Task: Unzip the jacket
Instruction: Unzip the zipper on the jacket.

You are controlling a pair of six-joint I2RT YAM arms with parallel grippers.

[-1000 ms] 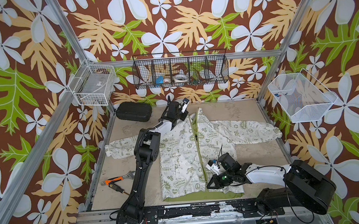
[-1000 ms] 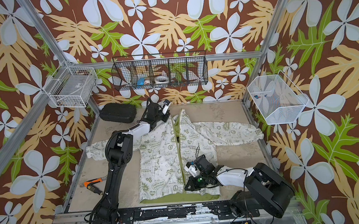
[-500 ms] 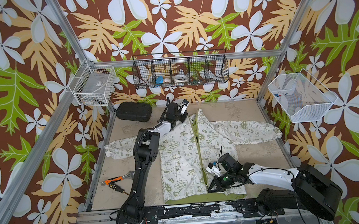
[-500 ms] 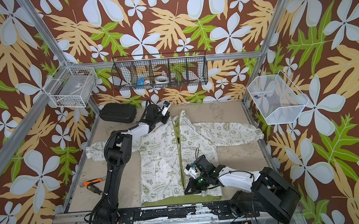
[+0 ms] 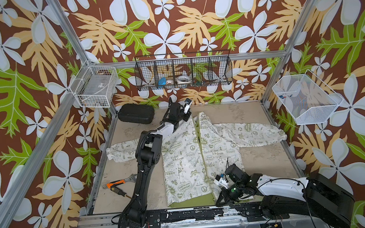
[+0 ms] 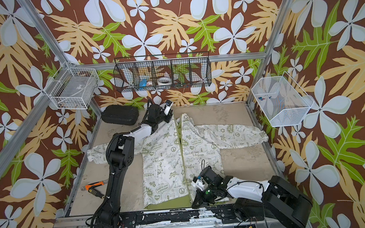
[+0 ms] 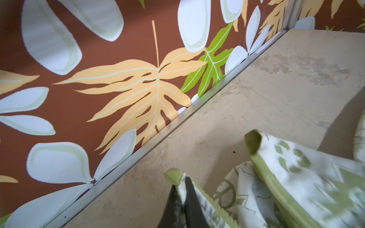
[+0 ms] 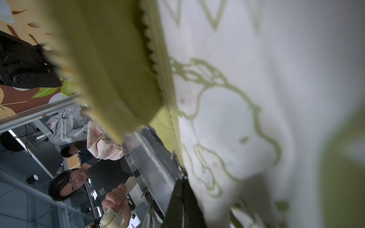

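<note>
Right claw (image 5: 221, 198) has slid toward lower frame edge, now at hem. Cream-white hooded jacket (image 5: 187, 154), green print, lies flat on beige desk (image 5: 259, 162), fronts parted. Legible: "EARTH DAY EVERYDAY", "PEACE". Both claws clenched on its green zipper edge; left claw (image 5: 186, 117) at collar.

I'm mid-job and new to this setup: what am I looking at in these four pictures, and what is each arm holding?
Two robot arms are mounted at the near edge of the table. Both top views look down on everything from one camera head; the other two pictures come from cameras on the wrists. The jacket lies flat, front up. The left arm reaches to its far end, jaws shut on the green zipper edge. The right arm lies low at the hem, jaws shut on the jacket's edge there. Also on the table: a black case, a wrench and a screwdriver.
</note>
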